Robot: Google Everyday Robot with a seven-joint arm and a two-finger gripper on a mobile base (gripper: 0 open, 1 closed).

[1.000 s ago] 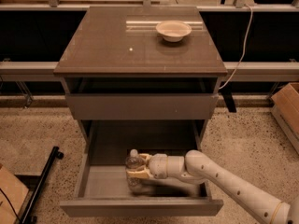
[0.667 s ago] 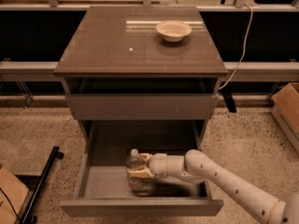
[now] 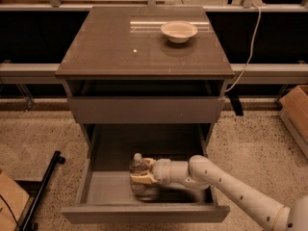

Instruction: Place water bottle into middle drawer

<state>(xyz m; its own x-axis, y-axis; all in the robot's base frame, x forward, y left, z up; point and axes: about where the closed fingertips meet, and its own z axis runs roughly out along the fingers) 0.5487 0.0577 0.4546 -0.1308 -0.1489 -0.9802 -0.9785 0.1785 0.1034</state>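
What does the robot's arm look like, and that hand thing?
The arm is white rounded tubes with bulbous joints and a yellowish ring near its base. The gripper, inside the middle drawer at the water bottle, has two tan fingers.

Smooth cream-plastic gripper [image 3: 142, 179], at six o'clock inside the matt grey middle drawer [image 3: 144, 213], clasps the clear ribbed plastic water bottle [image 3: 138, 166]; the cabinet top [image 3: 120, 52] gleams glossy brown.
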